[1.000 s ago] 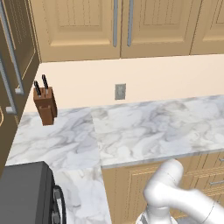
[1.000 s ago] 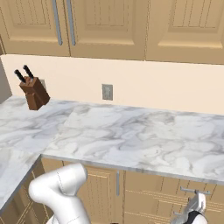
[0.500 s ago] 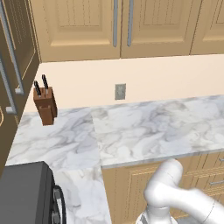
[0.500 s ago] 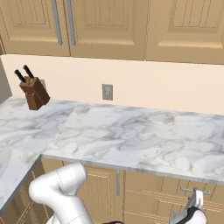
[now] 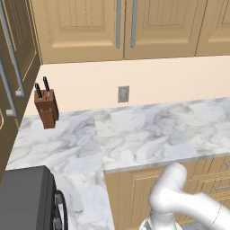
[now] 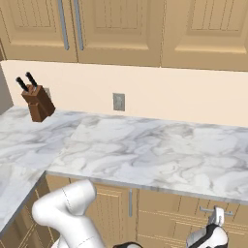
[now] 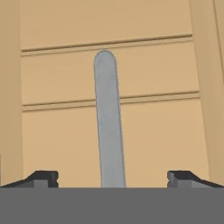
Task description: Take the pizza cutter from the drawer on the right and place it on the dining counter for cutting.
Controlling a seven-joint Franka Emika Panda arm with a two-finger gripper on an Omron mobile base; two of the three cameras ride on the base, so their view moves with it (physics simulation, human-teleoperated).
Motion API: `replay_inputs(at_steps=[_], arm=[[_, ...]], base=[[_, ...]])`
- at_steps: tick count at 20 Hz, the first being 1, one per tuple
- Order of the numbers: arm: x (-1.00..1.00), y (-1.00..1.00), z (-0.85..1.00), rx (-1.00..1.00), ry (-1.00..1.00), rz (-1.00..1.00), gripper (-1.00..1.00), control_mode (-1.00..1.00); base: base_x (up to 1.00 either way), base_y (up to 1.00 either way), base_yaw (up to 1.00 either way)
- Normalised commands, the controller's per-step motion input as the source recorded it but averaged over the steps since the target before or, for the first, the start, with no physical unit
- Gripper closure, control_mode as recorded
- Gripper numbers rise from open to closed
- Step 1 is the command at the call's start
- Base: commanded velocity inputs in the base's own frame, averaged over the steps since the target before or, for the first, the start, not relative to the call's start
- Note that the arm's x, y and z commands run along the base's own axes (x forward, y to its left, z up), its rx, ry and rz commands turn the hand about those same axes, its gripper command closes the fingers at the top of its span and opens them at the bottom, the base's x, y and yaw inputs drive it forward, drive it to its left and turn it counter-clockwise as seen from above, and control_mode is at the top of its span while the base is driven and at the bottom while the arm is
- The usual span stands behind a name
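Marble surface (image 6: 145, 155) runs under your tan wall cabinets, knife block (image 6: 38, 102) far left. Low at the right, your gripper (image 7: 113, 178) is spread wide, grasping nothing, facing the closed drawer (image 7: 166, 140) front, its steel handle (image 7: 109, 131) centred between the fingertips.

Knife block (image 6: 38, 103) on marble worktop (image 6: 145, 150)

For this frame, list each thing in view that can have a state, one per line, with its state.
gripper: open, jaws spread either side of the steel bar handle, not touching it.
steel bar handle: free, not gripped.
drawer: front shut, flush with the panels around it.
upper cabinet doors: shut.
knife block: upright on the marble worktop, two black-handled knives in it.
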Motion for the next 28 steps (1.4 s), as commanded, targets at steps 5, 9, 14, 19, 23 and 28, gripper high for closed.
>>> replay_inputs(at_steps=[5, 9, 14, 19, 23, 28], arm=[[0.06, 0.00, -0.60, 0.00, -0.10, 0.00, -1.00, -1.00], [0.08, 0.00, -0.57, 0.00, -0.11, 0.00, -1.00, -1.00], [0.19, 0.00, -0.47, 0.00, -0.17, 0.00, -1.00, -1.00], [0.20, 0.00, -0.56, 0.00, -0.17, 0.00, 1.00, -1.00], [0.04, 0.01, -0.32, 0.00, -0.14, 0.00, 1.00, -1.00], [0.01, 0.00, -0.07, 0.00, -0.06, 0.00, 1.00, -1.00]], base=[[0.00, 0.00, 0.00], [0.00, 0.00, 0.00], [0.00, 0.00, 0.00], [0.00, 0.00, 0.00], [0.00, 0.00, 0.00], [0.00, 0.00, 0.00]])
